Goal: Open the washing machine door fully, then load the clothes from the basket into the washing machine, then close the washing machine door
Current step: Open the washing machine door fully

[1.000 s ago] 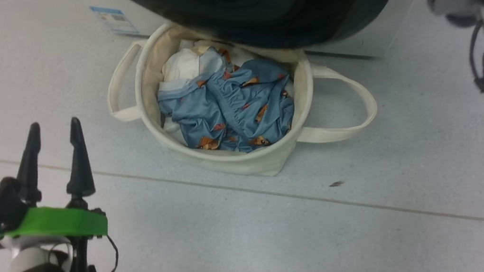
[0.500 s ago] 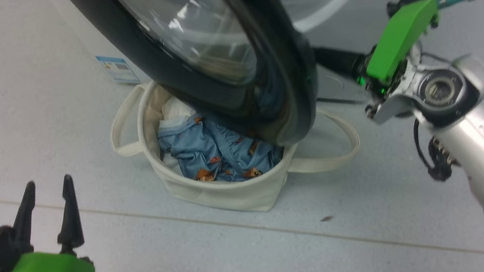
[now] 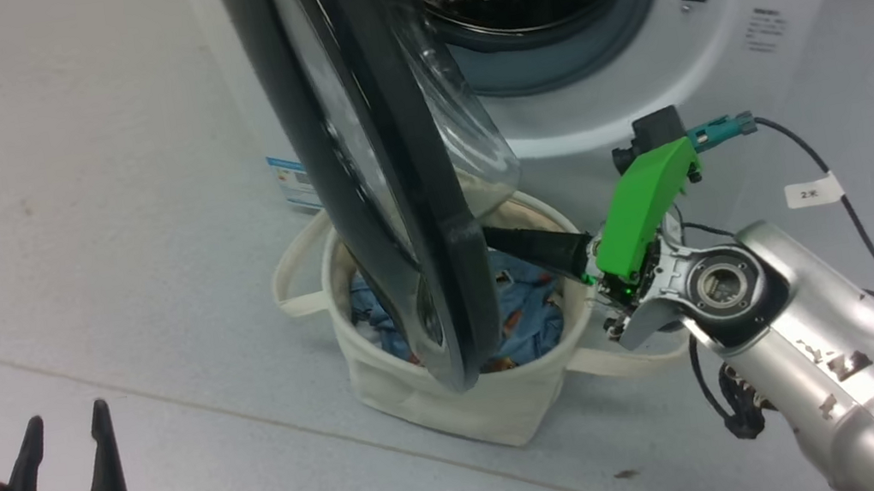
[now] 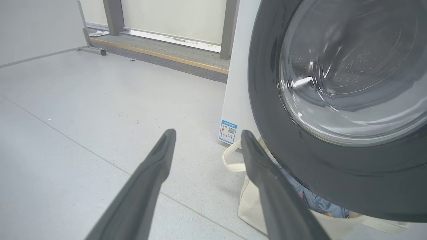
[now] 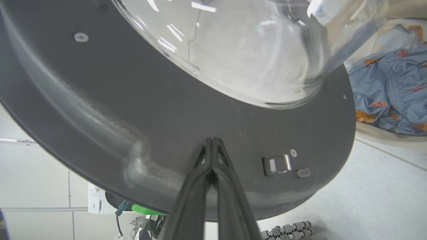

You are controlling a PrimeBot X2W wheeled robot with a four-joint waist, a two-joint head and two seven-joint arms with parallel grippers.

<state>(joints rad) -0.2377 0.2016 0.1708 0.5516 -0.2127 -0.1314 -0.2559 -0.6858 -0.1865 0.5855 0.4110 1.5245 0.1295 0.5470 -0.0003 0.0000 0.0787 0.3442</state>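
Right gripper (image 5: pixel 211 141), fingers pressed together, tips against the washing machine door (image 3: pixel 412 197), centre frame above the basket (image 3: pixel 462 415). It looks stiff, heavy and glossy, so push the rim, not the glass. Left gripper (image 3: pixel 66 413) spread, lower left.

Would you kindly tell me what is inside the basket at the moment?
Light blue clothes with orange prints lie in the basket. The open door hangs in front and covers the middle of it, so whatever else is inside cannot be seen.

One washing machine (image 3: pixel 598 109), one door (image 3: pixel 408 198), one basket (image 3: pixel 398 390), two grippers (image 3: pixel 65 414) (image 3: pixel 495 239)
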